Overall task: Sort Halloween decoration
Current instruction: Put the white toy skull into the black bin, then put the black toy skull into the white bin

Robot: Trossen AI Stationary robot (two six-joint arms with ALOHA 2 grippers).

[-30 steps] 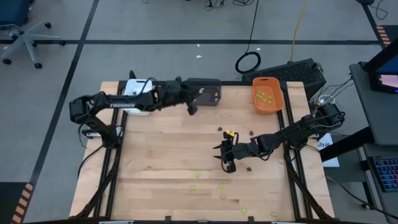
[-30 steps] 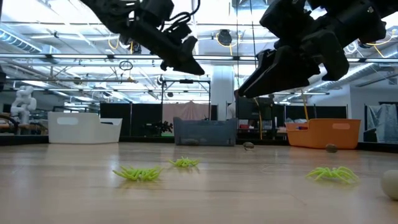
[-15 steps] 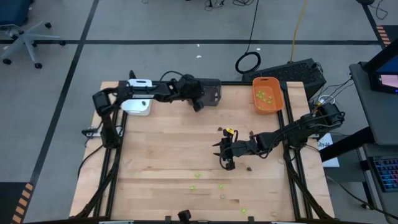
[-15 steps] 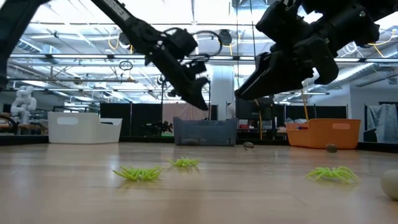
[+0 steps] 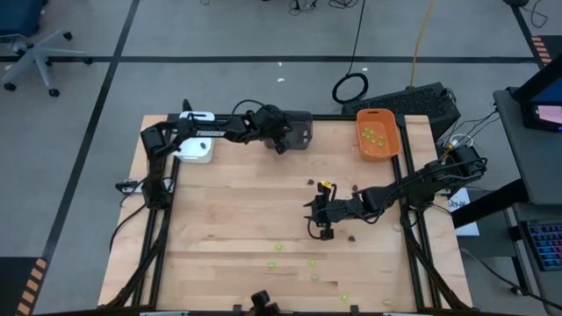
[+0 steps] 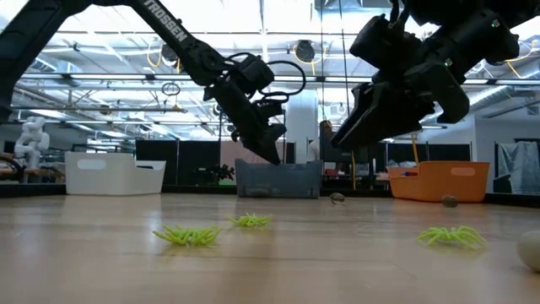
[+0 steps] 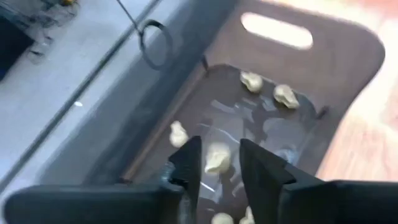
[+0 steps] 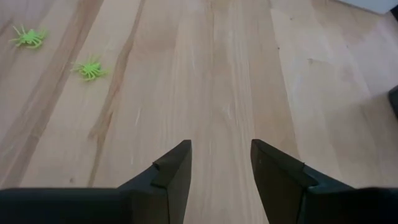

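Your left gripper (image 7: 219, 163) reaches over the grey tray (image 7: 348, 81), fingers parted and empty, beige pieces (image 7: 216, 159) below.

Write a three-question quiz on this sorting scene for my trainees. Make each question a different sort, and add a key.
1. True or false: the left gripper hangs over the dark grey tray.
2. Which pieces lie in the dark grey tray? A) lime green B) pale C) dark brown-black
3. Fill in: the right gripper, over the bare table, stands ____ with nothing between its fingers.

Key: 1 true. 2 B, the pale pieces. 3 open.
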